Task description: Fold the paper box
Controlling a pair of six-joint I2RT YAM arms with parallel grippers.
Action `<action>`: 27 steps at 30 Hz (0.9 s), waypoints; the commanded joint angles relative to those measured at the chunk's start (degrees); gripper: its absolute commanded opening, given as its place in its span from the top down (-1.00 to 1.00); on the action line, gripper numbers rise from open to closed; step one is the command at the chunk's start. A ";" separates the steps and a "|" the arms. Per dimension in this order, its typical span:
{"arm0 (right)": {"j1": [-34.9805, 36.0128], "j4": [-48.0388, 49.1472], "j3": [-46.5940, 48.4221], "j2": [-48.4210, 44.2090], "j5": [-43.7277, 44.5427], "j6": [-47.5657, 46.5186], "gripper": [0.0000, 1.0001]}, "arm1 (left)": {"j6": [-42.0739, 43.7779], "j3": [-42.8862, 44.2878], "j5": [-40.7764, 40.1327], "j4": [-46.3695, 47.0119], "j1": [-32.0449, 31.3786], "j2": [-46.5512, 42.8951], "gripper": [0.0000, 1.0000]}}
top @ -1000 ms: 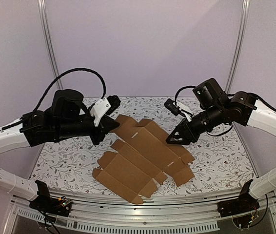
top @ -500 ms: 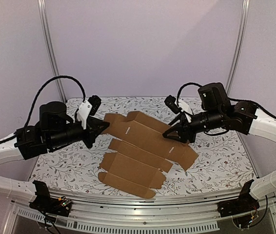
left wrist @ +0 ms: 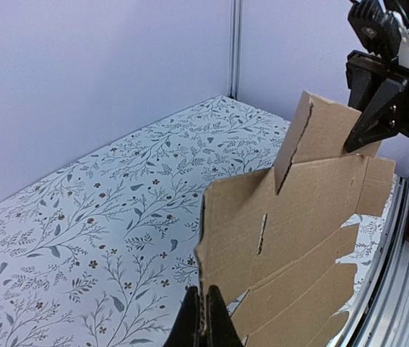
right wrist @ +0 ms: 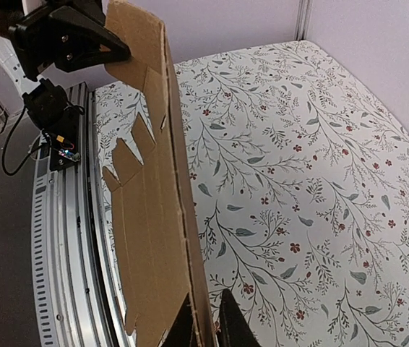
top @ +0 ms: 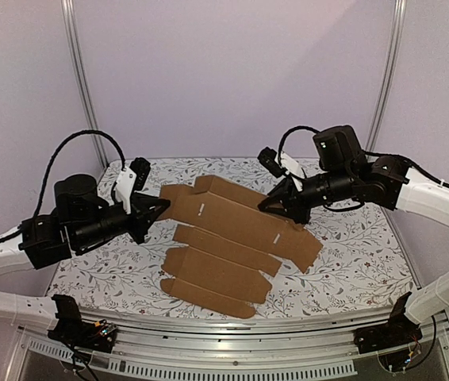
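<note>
The paper box (top: pixel 224 238) is a flat brown die-cut sheet with flaps and slots, held between both arms; its far edge is raised and its near flaps hang low toward the table's front. My left gripper (top: pixel 161 206) is shut on the sheet's left far corner; in the left wrist view the thin edge sits between its closed fingers (left wrist: pixel 203 322) and the sheet (left wrist: pixel 298 217) stretches away. My right gripper (top: pixel 268 205) is shut on the sheet's far right edge; in the right wrist view the cardboard (right wrist: pixel 154 217) stands edge-on between its fingers (right wrist: pixel 208 325).
The table (top: pixel 351 254) has a floral cloth. A metal rail (top: pixel 232 349) runs along its front edge with the arm bases on it. Two upright poles (top: pixel 82 79) stand at the back corners before the lilac walls.
Both arms have shifted the sheet slightly leftward. The left arm has drawn back to the left, the right gripper has followed, and the sheet now hangs stretched between them.
</note>
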 commanded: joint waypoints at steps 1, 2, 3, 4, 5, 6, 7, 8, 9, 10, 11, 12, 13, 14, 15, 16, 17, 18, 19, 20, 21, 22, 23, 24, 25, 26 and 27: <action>-0.31 -1.32 1.81 0.66 -0.33 -0.23 0.82 | -1.81 -1.81 -1.10 1.78 0.95 -0.13 1.00; -0.30 -1.30 1.85 0.66 -0.21 -0.15 0.80 | -1.90 -2.06 -1.13 2.02 0.95 -0.22 1.00; -0.26 -1.31 1.86 0.63 -0.12 -0.04 0.79 | -2.13 -2.25 -1.16 2.30 0.95 -0.28 1.00; -0.28 -1.33 1.86 0.59 -0.04 -0.02 0.78 | -2.27 -2.51 -1.28 2.37 0.95 -0.41 1.00; -0.30 -1.36 1.90 0.58 0.09 0.00 0.78 | -2.43 -2.71 -1.36 2.48 0.95 -0.43 1.00; -0.31 -1.39 1.94 0.58 0.15 0.06 0.78 | -2.56 -2.91 -1.44 2.54 0.95 -0.52 1.00; -0.25 -1.49 2.02 0.57 0.16 0.01 0.79 | -2.77 -3.09 -1.48 2.59 0.95 -0.67 1.00; -0.21 -1.55 2.21 0.57 0.08 0.02 0.81 | -2.90 -3.23 -1.56 2.69 0.95 -0.75 1.00; -0.21 -1.64 2.25 0.64 0.07 0.04 0.83 | -2.95 -3.32 -1.57 2.75 0.95 -0.88 1.00; -0.20 -1.65 2.34 0.70 -0.01 0.01 0.86 | -3.11 -3.50 -1.69 2.80 0.95 -0.94 1.00; -0.14 -1.76 2.38 0.81 -0.06 -0.07 0.90 | -3.19 -3.60 -1.72 2.79 0.95 -1.05 1.00; -0.13 -1.83 2.48 0.90 -0.10 -0.10 0.92 | -3.29 -3.72 -1.80 2.79 0.95 -1.13 1.00; 0.03 -2.03 2.57 1.01 -0.18 -0.14 0.93 | -3.35 -3.76 -1.82 2.84 0.95 -1.29 1.00; 0.21 -2.20 2.64 1.17 -0.19 -0.25 0.95 | -3.46 -3.94 -1.87 2.93 0.95 -1.49 1.00; 0.35 -2.39 2.67 1.26 -0.11 -0.47 0.95 | -3.53 -4.04 -1.91 2.99 0.95 -1.59 1.00; 0.46 -2.47 2.66 1.41 -0.10 -0.57 0.95 | -3.53 -4.13 -1.97 2.98 0.95 -1.61 1.00; 0.55 -2.67 2.73 1.77 -0.10 -0.62 0.95 | -3.60 -4.16 -2.04 2.96 0.95 -1.81 1.00; 0.73 -2.86 2.88 1.94 -0.10 -0.69 0.96 | -3.71 -4.26 -2.05 2.97 0.95 -1.98 1.00; 0.84 -3.18 3.10 2.17 0.01 -0.88 1.00 | -3.83 -4.39 -2.11 3.02 0.95 -2.09 1.00; 1.04 -3.75 3.40 2.48 0.14 -1.04 1.00 | -3.99 -4.54 -2.17 2.99 0.94 -2.19 1.00; 1.20 -4.26 3.58 2.65 0.16 -1.21 1.00 | -4.20 -4.68 -2.26 3.07 0.95 -2.27 1.00; 1.43 -4.60 3.77 2.82 0.31 -1.63 1.00 | -4.30 -4.83 -2.36 3.05 0.95 -2.29 1.00; 1.62 -4.85 3.93 2.93 0.92 -1.91 1.00 | -4.46 -4.95 -2.65 3.00 0.95 -2.34 1.00; 1.73 -4.99 3.96 2.94 1.70 -2.36 1.00 | -4.63 -5.09 -3.04 2.92 0.95 -2.40 1.00; 1.75 -5.26 3.97 2.95 2.53 -2.71 1.00 | -4.87 -5.17 -3.44 2.79 0.95 -2.45 0.97; 1.76 -5.67 4.01 2.95 3.81 -3.41 1.00 | -5.25 -5.23 -4.01 2.52 0.95 -2.45 0.86; 1.76 -6.05 4.14 3.07 5.20 -3.89 1.00 | -5.62 -5.16 -4.19 2.24 0.95 -2.56 0.76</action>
